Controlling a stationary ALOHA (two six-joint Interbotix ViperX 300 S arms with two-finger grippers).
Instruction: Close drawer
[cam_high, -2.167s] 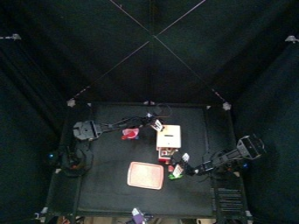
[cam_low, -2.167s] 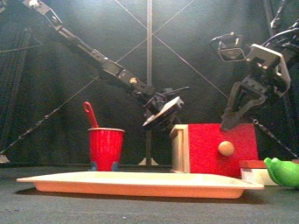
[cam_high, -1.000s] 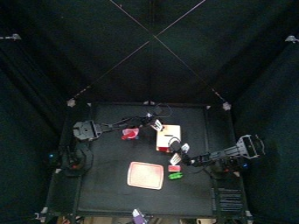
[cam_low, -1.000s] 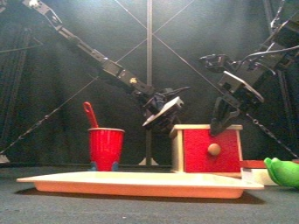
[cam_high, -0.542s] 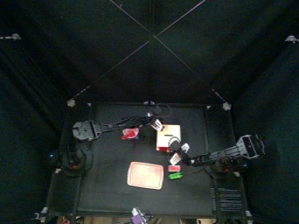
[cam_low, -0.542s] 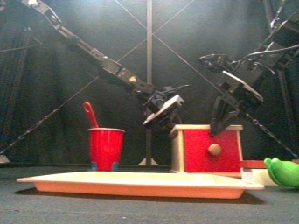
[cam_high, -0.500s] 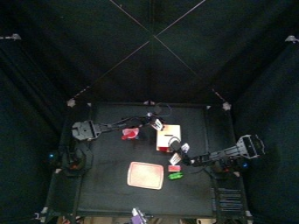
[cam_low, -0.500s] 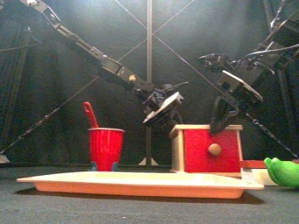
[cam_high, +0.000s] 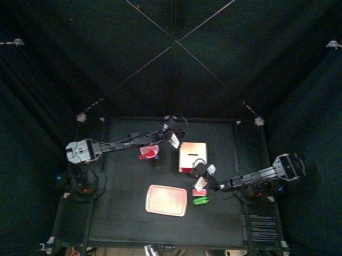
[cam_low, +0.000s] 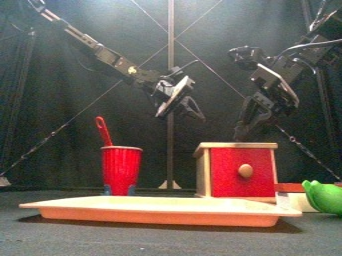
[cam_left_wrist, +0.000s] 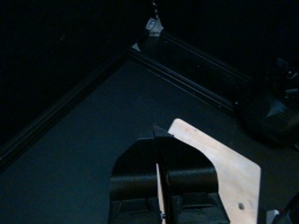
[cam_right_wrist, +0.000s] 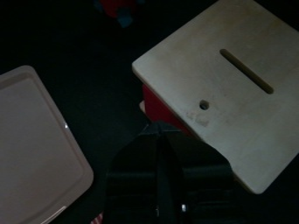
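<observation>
Pink flat square tray (cam_low: 158, 208) nearest the black bench's (cam_high: 120, 190) front edge. Behind it, red round cup (cam_low: 120, 169) holding a red stick, beside a cream-white wooden box-like drawer (cam_low: 238, 169) with red front and round knob, pushed in flush. Above, left end effector (cam_low: 177, 97) with fingers pressed together; right end effector (cam_low: 263, 107) nearly closed, gripping nothing, both clear of the drawer.

The small cream-white wooden box drawer unit (cam_low: 237, 169) stands upright near the table's middle. Its red drawer front with a round pale knob (cam_low: 245, 171) sits flush, shut. The flat top (cam_right_wrist: 222, 87) shows a slot and a small hole.
</observation>
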